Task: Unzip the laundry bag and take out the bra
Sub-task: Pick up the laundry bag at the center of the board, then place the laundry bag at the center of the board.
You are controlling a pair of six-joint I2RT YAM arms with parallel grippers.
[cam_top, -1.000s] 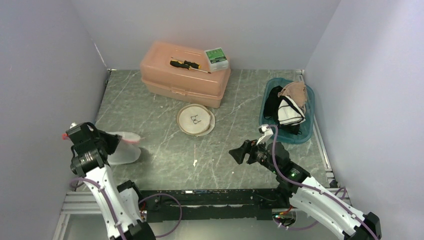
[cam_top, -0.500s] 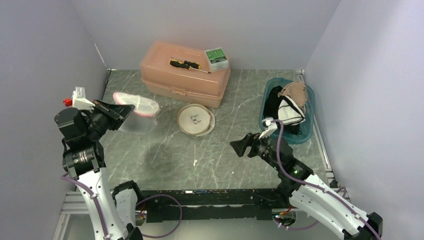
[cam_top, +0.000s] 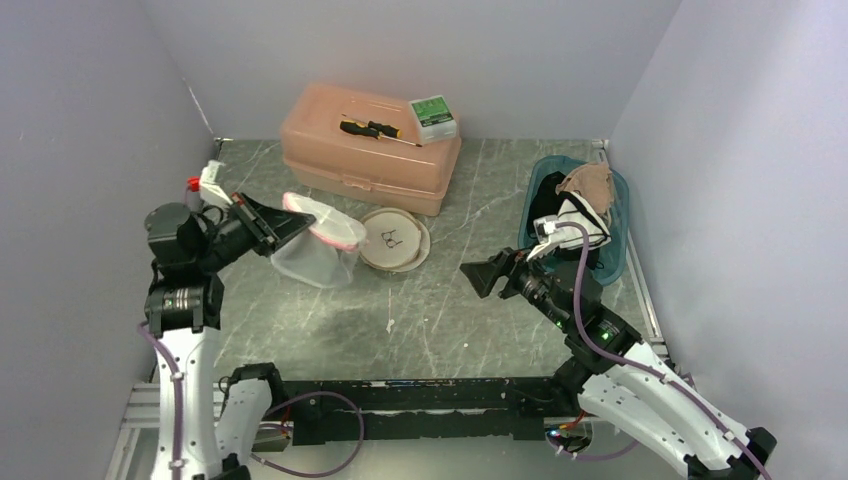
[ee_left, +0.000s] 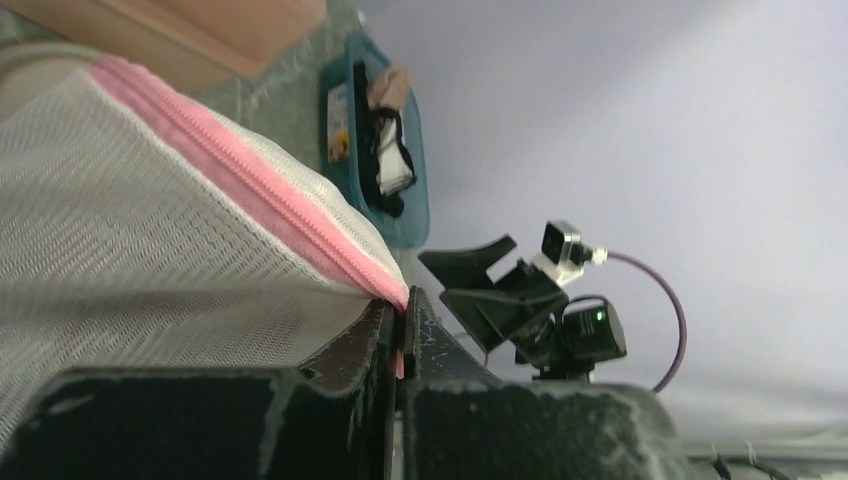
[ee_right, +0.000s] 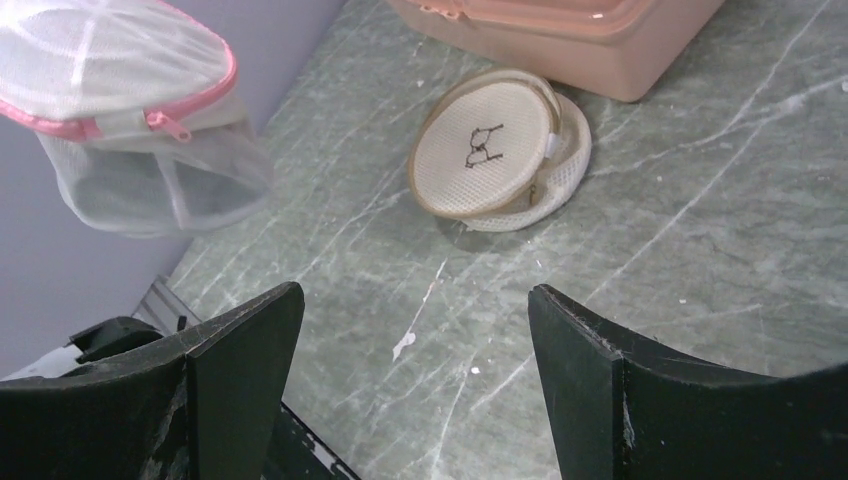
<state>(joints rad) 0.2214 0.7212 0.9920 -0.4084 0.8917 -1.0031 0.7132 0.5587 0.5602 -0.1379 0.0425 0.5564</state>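
Top external view: left of the case (cam_top: 370, 150), the left arm (cam_top: 185, 340) stands tall, wrist angled toward the case's front. The left gripper (cam_top: 285, 226) pinches the pink zip edge of the laundry bag (cam_top: 318, 255), which hangs clear of the table (cam_top: 450, 330) before the case's left end. Right of the case and nearer, the right arm (cam_top: 640, 390) reaches low and leftward, right gripper (cam_top: 480, 280) spread wide, holding nothing.

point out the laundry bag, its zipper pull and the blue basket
laundry bag (cam_top: 316, 262): top view, on its mesh body
zipper pull (ee_right: 166, 124): right wrist view, on the pink tab
blue basket (cam_top: 617, 250): top view, on its right rim
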